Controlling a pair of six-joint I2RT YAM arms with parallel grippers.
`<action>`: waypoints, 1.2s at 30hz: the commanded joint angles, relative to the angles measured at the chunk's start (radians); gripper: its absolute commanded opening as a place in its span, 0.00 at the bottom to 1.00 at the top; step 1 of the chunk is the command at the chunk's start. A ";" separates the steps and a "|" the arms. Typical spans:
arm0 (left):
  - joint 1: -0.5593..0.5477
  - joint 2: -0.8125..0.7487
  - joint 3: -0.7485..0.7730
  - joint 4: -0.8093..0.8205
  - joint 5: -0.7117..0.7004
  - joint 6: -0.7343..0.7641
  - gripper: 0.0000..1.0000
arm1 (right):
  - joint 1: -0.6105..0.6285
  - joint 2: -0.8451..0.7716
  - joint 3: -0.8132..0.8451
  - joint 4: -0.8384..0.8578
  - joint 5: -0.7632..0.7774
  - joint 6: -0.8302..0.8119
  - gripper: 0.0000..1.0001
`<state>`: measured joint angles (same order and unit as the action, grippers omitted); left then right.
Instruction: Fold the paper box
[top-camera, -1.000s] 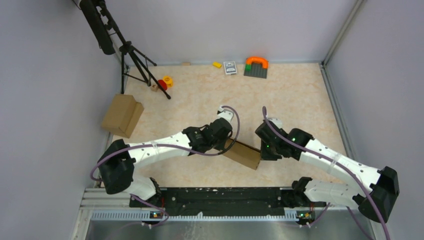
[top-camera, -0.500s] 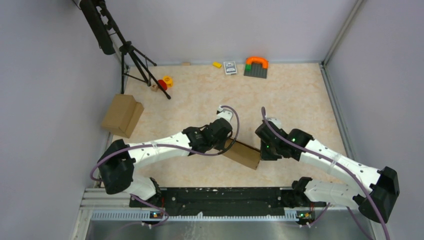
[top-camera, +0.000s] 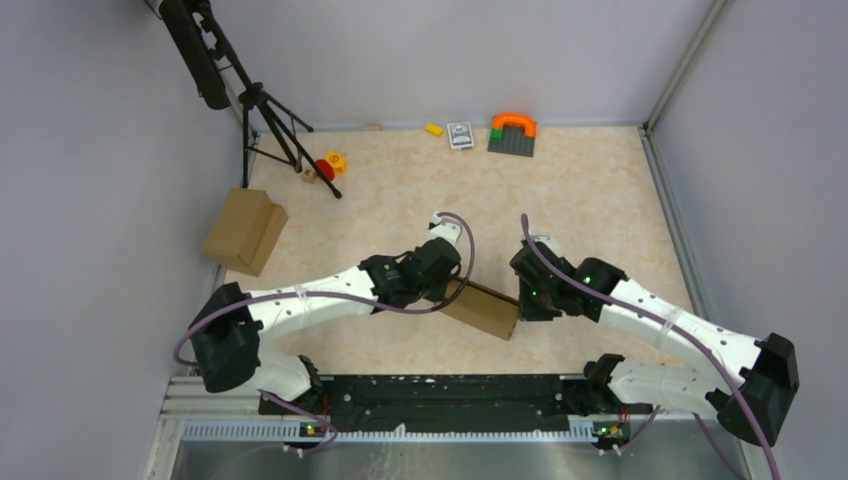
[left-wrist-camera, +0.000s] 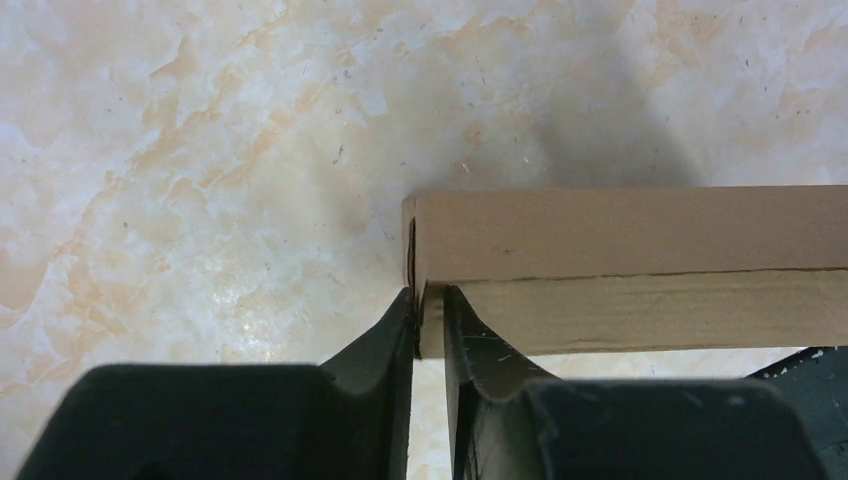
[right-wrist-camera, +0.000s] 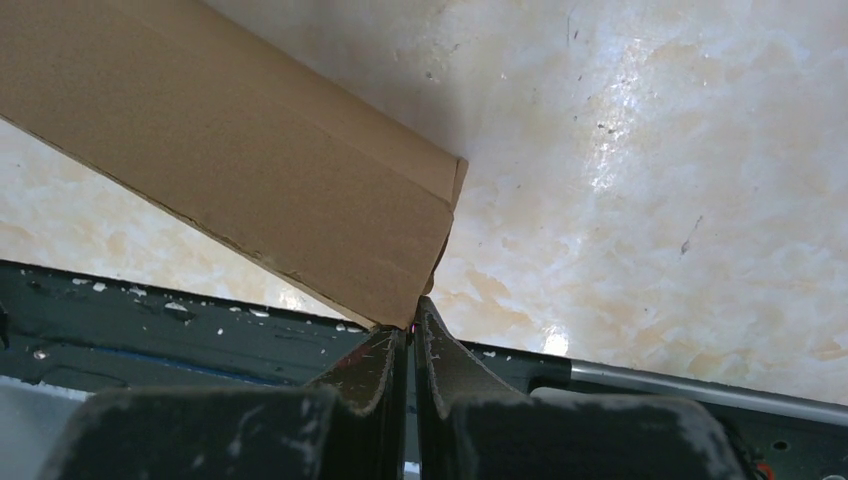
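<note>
Brown-cardboard handling: braced the paper box (top-camera: 485, 308), closed into a shallow carton, near the table's (top-camera: 600, 200) front edge between both arms, left gripper (left-wrist-camera: 428, 300) parted narrowly astride one end wall (grip unconfirmed), right gripper (right-wrist-camera: 411, 318) shut against the opposite corner, presumably to steady it for final tucking.

Free tabletop (top-camera: 590, 190) lies beyond my arms; the paper box (top-camera: 488, 310) blocks the gap between my left gripper (top-camera: 453, 292) and right gripper (top-camera: 522, 300); a tripod (top-camera: 255, 97) obstructs the far left.
</note>
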<state>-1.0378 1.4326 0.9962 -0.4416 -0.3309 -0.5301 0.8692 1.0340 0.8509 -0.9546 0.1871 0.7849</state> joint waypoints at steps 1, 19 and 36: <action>0.012 -0.055 -0.018 -0.010 -0.006 -0.017 0.19 | -0.002 -0.019 -0.002 0.033 -0.025 -0.014 0.00; 0.027 -0.095 -0.021 -0.041 0.056 -0.019 0.40 | -0.002 -0.001 0.013 0.028 -0.017 -0.028 0.00; 0.026 -0.056 -0.019 -0.019 0.110 -0.038 0.09 | 0.000 0.022 0.032 0.041 -0.018 -0.027 0.00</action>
<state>-1.0138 1.3582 0.9585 -0.4870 -0.2436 -0.5552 0.8692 1.0451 0.8509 -0.9283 0.1741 0.7620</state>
